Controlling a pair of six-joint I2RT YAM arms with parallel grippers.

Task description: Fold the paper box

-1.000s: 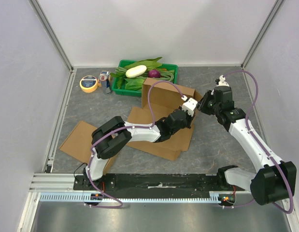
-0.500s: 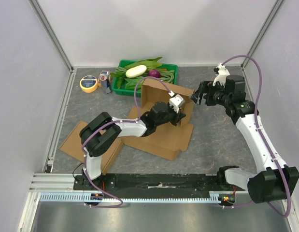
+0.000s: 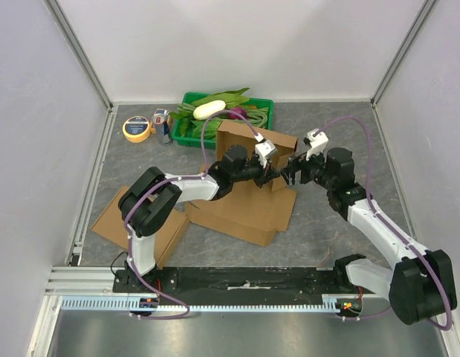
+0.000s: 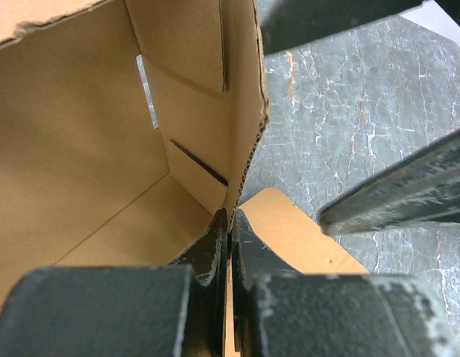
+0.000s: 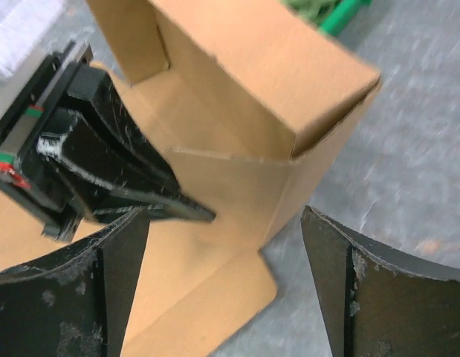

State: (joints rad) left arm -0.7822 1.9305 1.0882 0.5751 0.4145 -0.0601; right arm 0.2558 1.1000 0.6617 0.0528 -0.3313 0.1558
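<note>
The brown paper box [image 3: 248, 204] lies partly folded mid-table, its back walls standing and a flap flat toward the front. My left gripper [image 3: 272, 175] is shut on the upright right side wall of the box [image 4: 244, 111], the corrugated edge pinched between its fingertips [image 4: 218, 230]. My right gripper [image 3: 290, 172] stands open just right of that wall, with its fingers [image 5: 111, 275] straddling the box's outer corner [image 5: 319, 171] without touching it. The left gripper's fingers [image 5: 140, 186] show in the right wrist view against the wall.
A green tray [image 3: 265, 104] of vegetables stands behind the box. A yellow tape roll [image 3: 137, 129] and a can [image 3: 163, 125] sit at the back left. A flat cardboard sheet [image 3: 118, 216] lies front left, under the left arm.
The right gripper has opened wide and swung left and nearer, up to the box's right wall. The left gripper shifted left, still pinching the wall, which now stands more upright.
</note>
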